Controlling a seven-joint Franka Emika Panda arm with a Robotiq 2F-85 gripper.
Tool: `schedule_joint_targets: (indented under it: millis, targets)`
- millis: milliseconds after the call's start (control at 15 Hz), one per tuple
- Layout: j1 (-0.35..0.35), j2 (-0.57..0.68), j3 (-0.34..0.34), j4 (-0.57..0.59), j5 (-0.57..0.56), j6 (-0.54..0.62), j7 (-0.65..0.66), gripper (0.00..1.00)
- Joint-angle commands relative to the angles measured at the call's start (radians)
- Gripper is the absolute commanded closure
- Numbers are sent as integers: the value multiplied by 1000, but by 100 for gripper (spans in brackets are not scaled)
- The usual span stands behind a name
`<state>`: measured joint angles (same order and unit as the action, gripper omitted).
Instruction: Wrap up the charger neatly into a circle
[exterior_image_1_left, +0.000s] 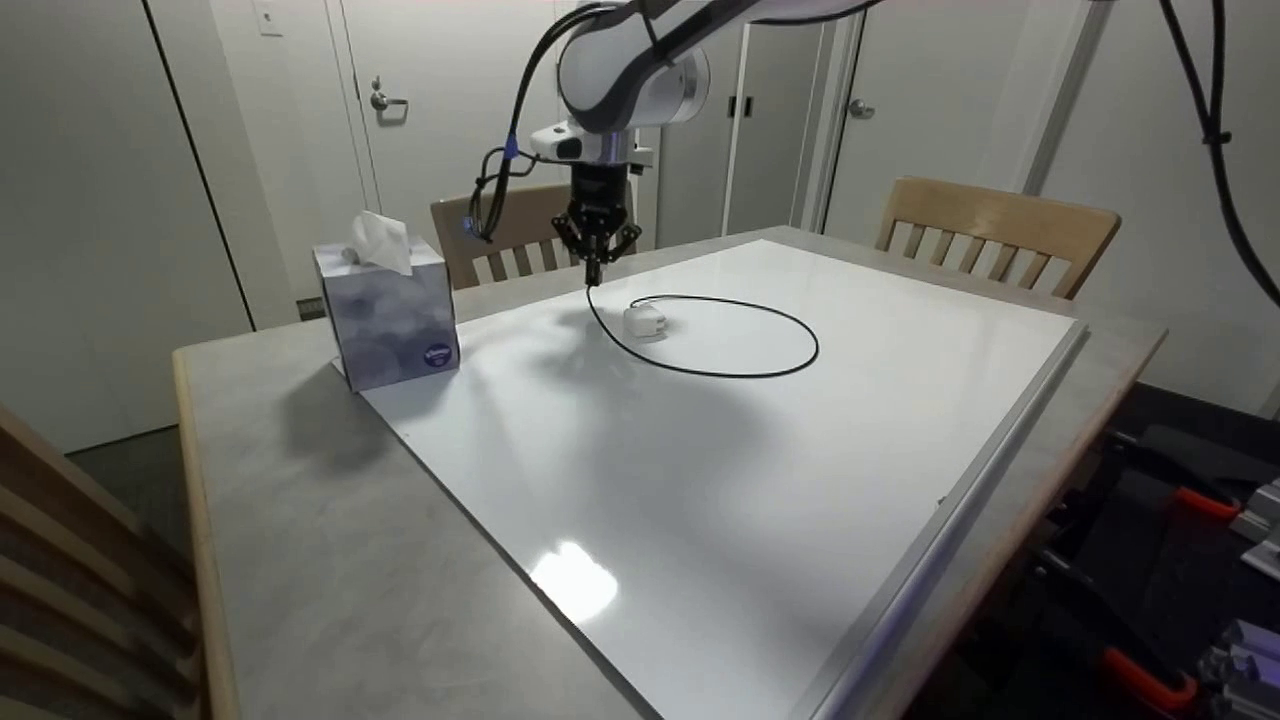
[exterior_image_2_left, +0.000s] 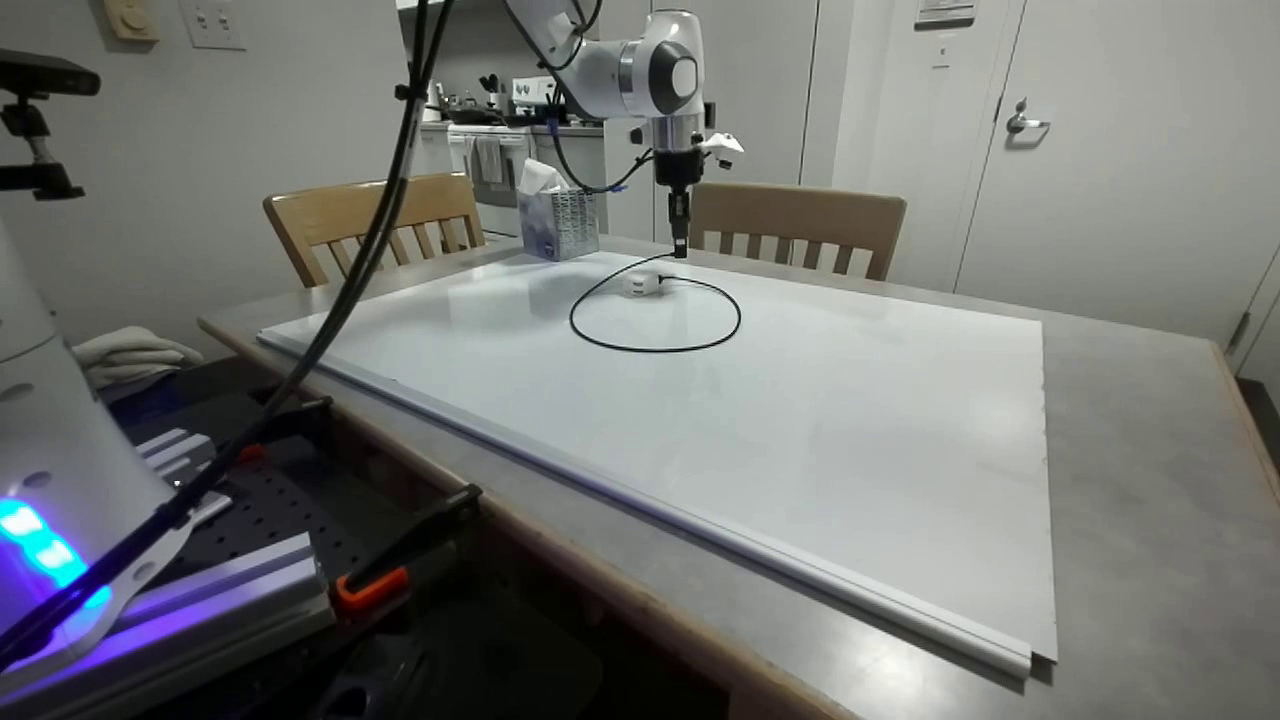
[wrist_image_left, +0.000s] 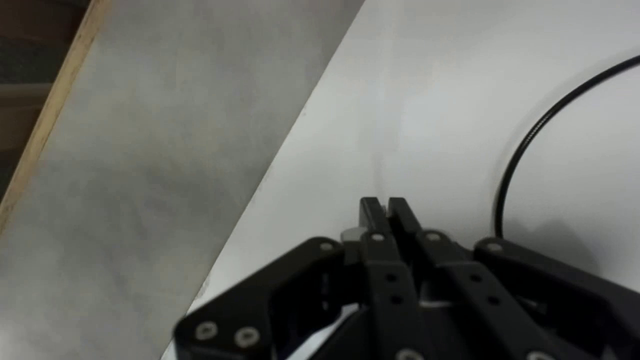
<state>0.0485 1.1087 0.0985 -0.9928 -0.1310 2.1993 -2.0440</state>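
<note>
Hand pinching black charger cable above whiteboard; cable running down, looping round to white power adapter lying below, near hand.

deskfan22: got any room down there?

me: loads, bare whiteboard from the charger cable out to the rail

deskfan22: and what's in the way?

me: that cable, looping right beside me, plus its white block low and near, the tissue box at the whiteboard's corner, and a chair beyond the edge
</note>
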Motion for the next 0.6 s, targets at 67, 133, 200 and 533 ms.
schedule_joint_targets:
  millis: [67, 133, 200, 533]
  targets:
    - [12, 35, -46, 32, -24, -18, 127, 98]
    - [9, 9, -53, -8, -31, -22, 150, 98]
    - [0, 31, -24, 21, -23, -11, 113, 93]
    - [7, 36, -51, 31, -41, -33, 151, 98]
